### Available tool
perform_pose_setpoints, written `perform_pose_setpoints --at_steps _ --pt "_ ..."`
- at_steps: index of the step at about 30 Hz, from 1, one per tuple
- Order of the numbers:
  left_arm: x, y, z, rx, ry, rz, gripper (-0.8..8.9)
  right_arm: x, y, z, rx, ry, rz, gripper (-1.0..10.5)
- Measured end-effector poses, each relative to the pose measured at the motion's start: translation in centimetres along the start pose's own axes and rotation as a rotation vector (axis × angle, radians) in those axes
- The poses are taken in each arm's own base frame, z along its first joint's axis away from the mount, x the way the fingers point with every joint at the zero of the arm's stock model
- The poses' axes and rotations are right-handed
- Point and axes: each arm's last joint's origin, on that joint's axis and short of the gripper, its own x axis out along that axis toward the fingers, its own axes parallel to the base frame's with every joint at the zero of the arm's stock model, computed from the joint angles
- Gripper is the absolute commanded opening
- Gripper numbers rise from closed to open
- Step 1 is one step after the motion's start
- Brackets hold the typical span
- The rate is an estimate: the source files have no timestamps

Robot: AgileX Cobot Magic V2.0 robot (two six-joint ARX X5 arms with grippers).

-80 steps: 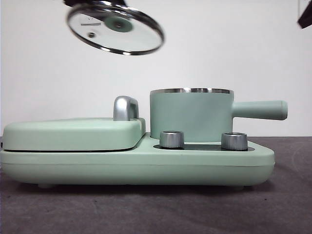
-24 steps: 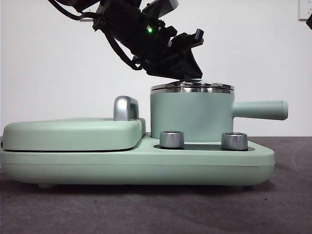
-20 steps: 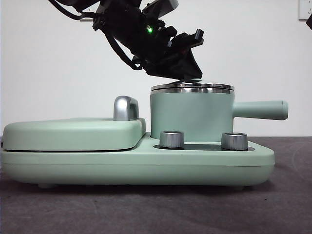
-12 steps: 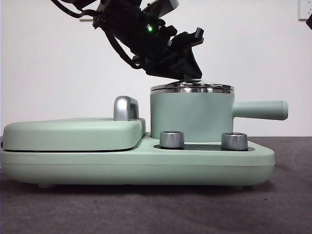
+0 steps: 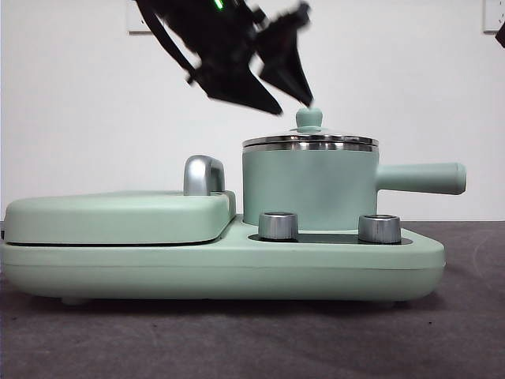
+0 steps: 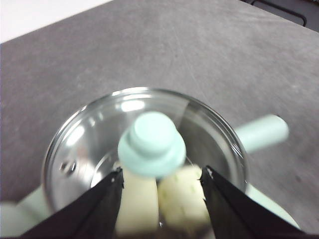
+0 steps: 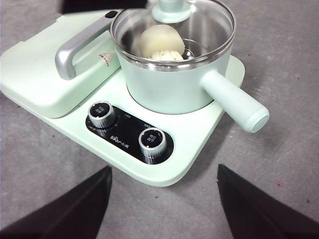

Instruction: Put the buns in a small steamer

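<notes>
Left gripper (image 6: pixel 160 185) hovers spread above the lidded small steamer (image 5: pixel 309 189); both buns (image 7: pixel 158 44) sit inside. Right gripper (image 7: pixel 164 172) waits, spread.

Pot (image 5: pixel 308 188) showing matt mint-green body under shiny steel rim. Lid (image 7: pixel 199 22) on pot looking like clear glossy glass, knob (image 6: pixel 151 144) smooth matt green. Dials (image 7: pixel 151 139) below pot gleaming, ridged metal. Table (image 6: pixel 149 45) looking rough grey.

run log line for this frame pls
buns: in small steamer | lid: on | left gripper: open, above lid knob | right gripper: open, waiting
</notes>
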Motion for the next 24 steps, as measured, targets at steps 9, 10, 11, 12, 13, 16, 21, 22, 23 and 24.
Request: perform_pose_setpoints --at_steps 9,10,11,12,13,16,21,22,23,24 --pt "-5.9 -0.7 -0.1 -0.068 0.148 0.003 2.58 1.3 -0.1 0.3 0.007 0.045 0.028 3.3" --pt "-6.4 -0.8 -0.2 -0.072 0.142 0.003 2.58 1.6 -0.1 0.4 0.008 0.049 0.038 3.3" --pt "-6.8 -0.9 -0.3 -0.076 0.136 0.004 2.58 2.0 -0.1 0.6 0.007 0.048 0.042 3.3" --pt "-7.3 -1.0 -0.6 -0.078 0.127 0.005 2.58 2.3 -0.2 0.8 0.007 0.044 0.043 3.3" --pt "-7.8 -1.0 -1.0 -0.083 0.119 0.006 2.57 2.6 -0.2 1.0 0.005 0.035 0.044 3.3" --pt "-9.4 -0.9 -2.6 -0.117 0.108 0.021 2.57 3.6 -0.3 1.7 0.001 0.007 0.049 3.3" --pt "-11.8 -0.2 -6.4 -0.201 0.115 0.098 2.53 4.9 -0.3 2.4 0.000 -0.015 0.085 3.3" --pt "-12.3 -0.1 -7.2 -0.218 0.113 0.119 2.53 5.2 -0.3 2.4 0.002 -0.016 0.095 3.3" --pt "-12.8 -0.1 -7.7 -0.230 0.108 0.137 2.53 5.4 -0.3 2.5 0.002 -0.019 0.099 3.3" --pt "-13.4 0.0 -8.2 -0.246 0.097 0.151 2.49 5.6 -0.3 2.6 0.000 -0.022 0.103 3.3"
